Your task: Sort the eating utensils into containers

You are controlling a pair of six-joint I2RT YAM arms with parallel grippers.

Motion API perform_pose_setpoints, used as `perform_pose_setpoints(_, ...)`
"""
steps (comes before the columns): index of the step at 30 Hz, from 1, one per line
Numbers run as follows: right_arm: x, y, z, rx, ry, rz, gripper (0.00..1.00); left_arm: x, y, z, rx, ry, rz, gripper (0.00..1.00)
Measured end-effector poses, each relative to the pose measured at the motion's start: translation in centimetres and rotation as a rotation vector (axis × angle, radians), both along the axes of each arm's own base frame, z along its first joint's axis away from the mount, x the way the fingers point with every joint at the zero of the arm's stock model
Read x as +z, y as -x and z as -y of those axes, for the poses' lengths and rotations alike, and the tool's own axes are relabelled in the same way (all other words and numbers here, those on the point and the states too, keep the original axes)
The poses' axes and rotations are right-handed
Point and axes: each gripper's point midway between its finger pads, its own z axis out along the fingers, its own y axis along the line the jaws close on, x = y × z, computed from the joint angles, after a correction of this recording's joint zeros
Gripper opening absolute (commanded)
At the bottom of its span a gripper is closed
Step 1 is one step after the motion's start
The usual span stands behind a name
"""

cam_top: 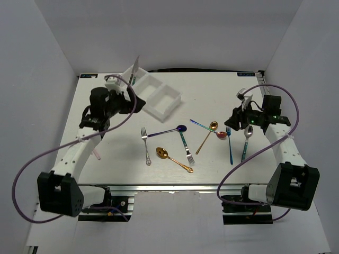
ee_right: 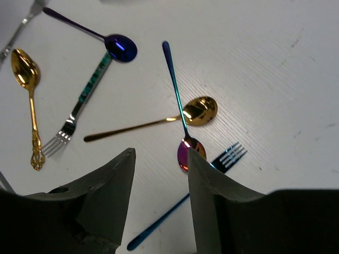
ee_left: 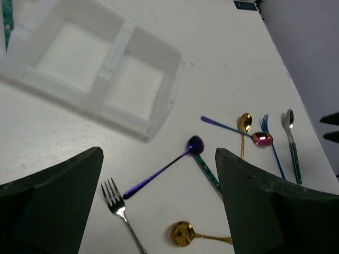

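Nearest, open and holding nothing: left pincer (ee_left: 159,153), near the white plastic three-compartment tray (ee_left: 132,119), and right pincer (ee_right: 160,152), above a red-bowled iridescent metal spoon (ee_right: 176,90). Strewn on the white table (cam_top: 212,90) outside the tray: gold, silver, blue metal utensils (cam_top: 162,153)

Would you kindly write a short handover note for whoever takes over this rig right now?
Left pincer: open, empty, above the table near the tray.
Right pincer: open, empty, over the red-bowled spoon and blue fork.
Done: one knife appears to lean in the tray's end compartment; the other two compartments are empty.
Left: eight forks and spoons lie loose on the table.
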Motion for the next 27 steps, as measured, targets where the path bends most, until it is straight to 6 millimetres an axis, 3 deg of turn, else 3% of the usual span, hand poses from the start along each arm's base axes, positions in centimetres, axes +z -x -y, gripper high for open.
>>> perform_pose_setpoints(5,-1.3,0.9,1.6,-0.044,0.107,-0.058,0.54,-3.2,5.0,-0.3,-0.037,0.006,-0.022,0.98)
perform_pose_setpoints(8,-1.9,1.6,2.2,-0.051,0.155,-0.076,0.58,-5.5,6.8,-0.1,-0.066,0.014,-0.072,0.98)
perform_pose_setpoints(11,-2.4,2.2,2.5,-0.036,0.189,-0.086,0.59,-6.5,7.6,0.6,-0.097,0.041,-0.112,0.98)
perform_pose_setpoints(20,-3.9,2.9,3.4,-0.031,0.249,-0.137,0.6,-5.9,8.2,1.9,-0.146,0.091,-0.117,0.98)
perform_pose_setpoints(27,-4.8,2.7,5.5,-0.111,0.348,-0.168,0.61,-5.9,8.5,2.4,-0.163,0.092,-0.118,0.98)
